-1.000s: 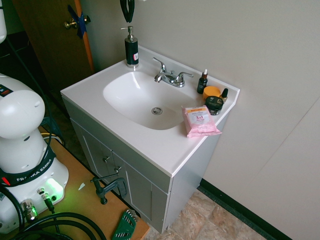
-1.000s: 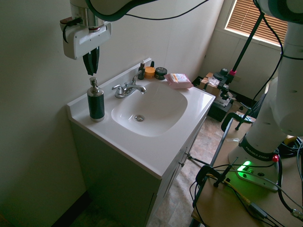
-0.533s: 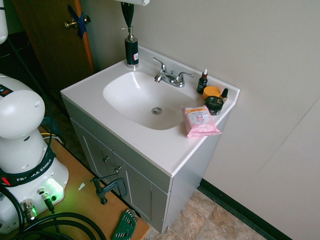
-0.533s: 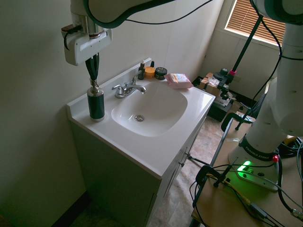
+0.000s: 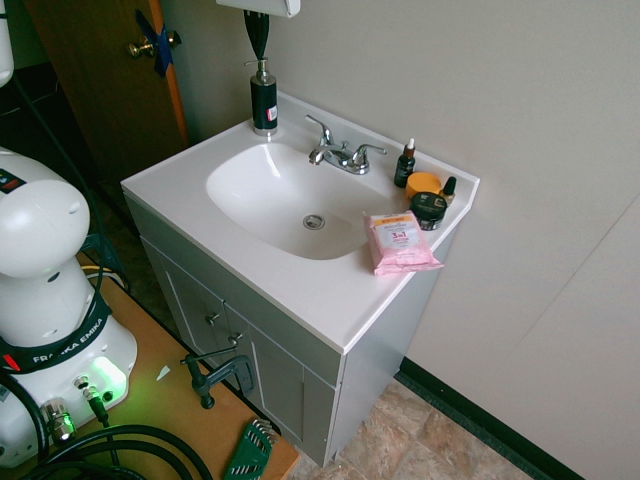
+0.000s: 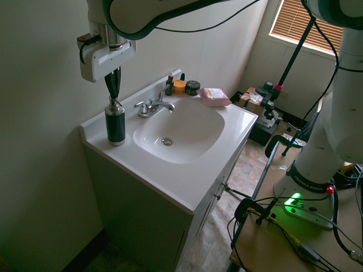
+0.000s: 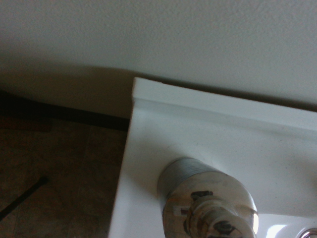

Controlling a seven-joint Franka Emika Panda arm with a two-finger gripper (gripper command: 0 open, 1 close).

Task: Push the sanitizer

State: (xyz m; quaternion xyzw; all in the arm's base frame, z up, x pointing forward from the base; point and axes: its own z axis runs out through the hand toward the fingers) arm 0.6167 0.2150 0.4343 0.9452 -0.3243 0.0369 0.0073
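The sanitizer (image 5: 264,100) is a tall dark pump bottle with a silver head. It stands upright on the back corner of the white vanity top (image 5: 180,185), close to the wall. My gripper (image 5: 260,57) hangs straight above it with its fingers shut into a point, and the tips rest at the pump head. From the other side, the gripper (image 6: 114,95) meets the top of the sanitizer (image 6: 115,123) in the same way. The wrist view looks down on the shiny pump head of the sanitizer (image 7: 208,203) and the counter's corner.
A chrome faucet (image 5: 340,155) stands behind the basin (image 5: 290,195). At the far corner sit a small dropper bottle (image 5: 405,165), an orange-lidded jar (image 5: 424,184), a squat black jar (image 5: 429,210) and a pink wipes packet (image 5: 400,242). The wall runs right behind the sanitizer.
The gripper has come down from above the bottle until its shut tips reach the pump head. The sanitizer has barely shifted.
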